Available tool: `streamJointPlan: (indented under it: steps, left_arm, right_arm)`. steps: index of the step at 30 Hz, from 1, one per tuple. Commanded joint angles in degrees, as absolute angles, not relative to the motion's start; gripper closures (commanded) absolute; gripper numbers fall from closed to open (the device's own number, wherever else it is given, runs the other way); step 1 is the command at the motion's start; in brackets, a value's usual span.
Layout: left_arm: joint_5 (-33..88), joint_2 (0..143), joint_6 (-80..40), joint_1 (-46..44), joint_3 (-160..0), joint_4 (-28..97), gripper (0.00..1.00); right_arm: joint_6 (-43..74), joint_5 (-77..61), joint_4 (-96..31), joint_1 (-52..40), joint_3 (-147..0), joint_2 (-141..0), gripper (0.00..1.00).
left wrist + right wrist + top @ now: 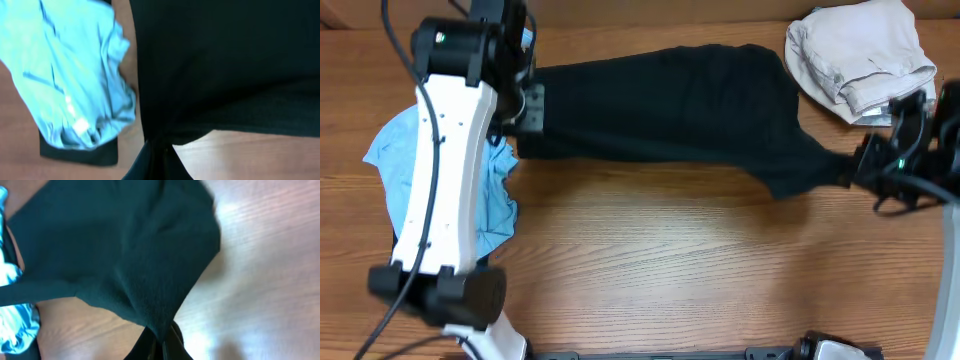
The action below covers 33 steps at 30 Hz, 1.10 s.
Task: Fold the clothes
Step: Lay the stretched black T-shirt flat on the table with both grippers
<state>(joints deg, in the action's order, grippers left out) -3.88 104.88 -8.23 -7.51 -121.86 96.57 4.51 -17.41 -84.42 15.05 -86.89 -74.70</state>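
Your wooden table (pixel 670 260) fills the overhead frame, and the black shirt (pixel 690 105) is the biggest thing on it, stretched in a long band across the upper middle from left of centre to the right edge. At the left of the frame, the light blue garment (pixel 390 150) lies crumpled, partly under your white left arm (pixel 445 190) and just beside the shirt's left end. In the upper right corner the beige garment (pixel 860 50) sits bunched, close above the shirt's right end. Your left gripper (pixel 525 108) is clamped onto the shirt's left edge; its wrist view shows the black cloth gathered into a pinch at the bottom of the frame. Your right gripper (pixel 855 165) is closed on the shirt's narrow right tip, the fabric drawn to a point between its fingers. A small white patch (pixel 76 125) on the blue garment is too blurred to read.
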Motion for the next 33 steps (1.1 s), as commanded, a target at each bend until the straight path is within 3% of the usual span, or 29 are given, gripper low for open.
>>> streamJointPlan:
  steps: [1, 19, 26, 33]
  left_arm:
    - [-3.2, 97.0, -11.0, -7.9, -114.0, 96.5, 0.96]
    - [-3.2, 78.9, -24.1, -8.7, -76.6, 86.6, 0.96]
    - [-3.6, 78.7, -24.5, -8.6, -68.4, 77.7, 0.96]
    - [-7.3, 78.7, -24.4, -8.6, -63.9, 59.7, 0.96]
  right_arm:
    - [6.0, -16.5, -85.0, 15.5, -80.2, -72.1, 0.96]
    - [17.3, -7.3, -96.3, 15.4, -73.0, -62.7, 0.96]
    - [17.1, -7.3, -89.3, 15.4, -72.9, -67.0, 0.96]
    - [15.3, -11.0, -76.6, 14.8, -72.9, -75.5, 0.96]
